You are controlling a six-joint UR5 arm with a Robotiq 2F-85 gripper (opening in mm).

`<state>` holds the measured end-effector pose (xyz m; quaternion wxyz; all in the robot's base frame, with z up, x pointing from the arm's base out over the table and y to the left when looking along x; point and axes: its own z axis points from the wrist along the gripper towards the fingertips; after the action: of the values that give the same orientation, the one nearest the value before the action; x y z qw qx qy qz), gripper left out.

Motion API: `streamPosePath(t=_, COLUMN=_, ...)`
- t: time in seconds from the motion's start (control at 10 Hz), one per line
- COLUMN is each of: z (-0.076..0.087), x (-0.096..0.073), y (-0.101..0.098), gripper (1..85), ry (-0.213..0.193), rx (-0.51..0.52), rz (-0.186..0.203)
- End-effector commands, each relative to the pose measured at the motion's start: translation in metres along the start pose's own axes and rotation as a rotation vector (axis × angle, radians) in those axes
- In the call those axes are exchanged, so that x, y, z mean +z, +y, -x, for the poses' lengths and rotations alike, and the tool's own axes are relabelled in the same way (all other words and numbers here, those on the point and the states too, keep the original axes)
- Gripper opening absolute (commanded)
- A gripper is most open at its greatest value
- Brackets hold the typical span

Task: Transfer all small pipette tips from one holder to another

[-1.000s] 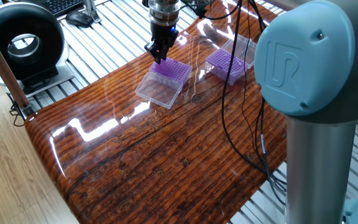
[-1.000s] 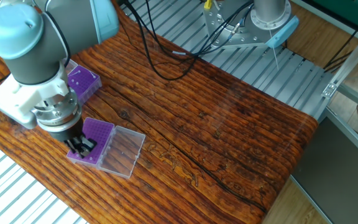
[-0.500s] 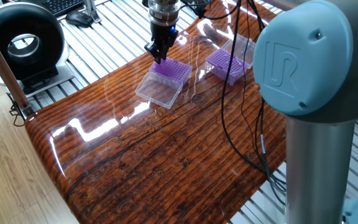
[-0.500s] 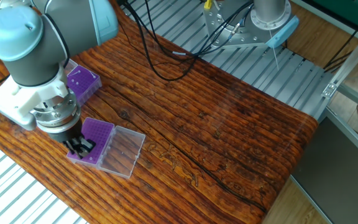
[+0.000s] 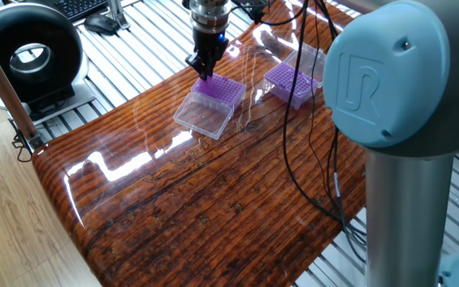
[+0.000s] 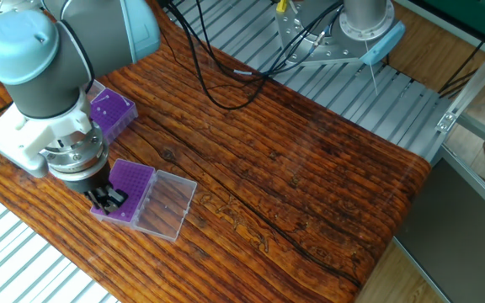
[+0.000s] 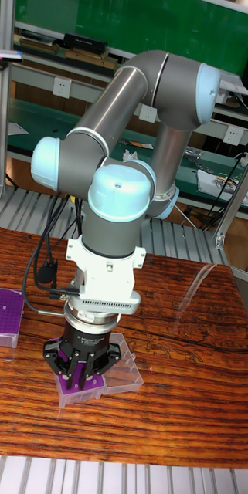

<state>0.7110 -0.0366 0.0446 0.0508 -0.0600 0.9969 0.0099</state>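
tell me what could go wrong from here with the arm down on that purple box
1. The pincer hangs low over the near purple box; a slightly off descent could hit the grid and shove the box across the glossy table.
2. The box's clear lid lies open beside it, so a sideways move might catch it.
3. Black cables trail across the table near the second purple box and could snag.

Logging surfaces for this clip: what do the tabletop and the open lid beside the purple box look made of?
The tabletop looks like grained, dark-streaked wood under a glossy coat or clear sheet; bright window glare mirrors off it. The lid looks like clear hard plastic, since the wood grain shows through it. The purple box it adjoins is opaque, probably plastic.
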Motion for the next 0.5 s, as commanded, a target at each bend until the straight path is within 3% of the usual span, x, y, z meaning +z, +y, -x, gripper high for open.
streamPosePath(t=0.0, z=0.0017, x=0.0007, y=0.006, gripper=24.7, ry=-0.008, rx=0.027, rz=0.019)
streamPosePath(t=0.4, z=-0.0003, x=-0.0019, y=0.0016, gripper=23.3, ry=-0.005, rx=0.033, rz=0.005)
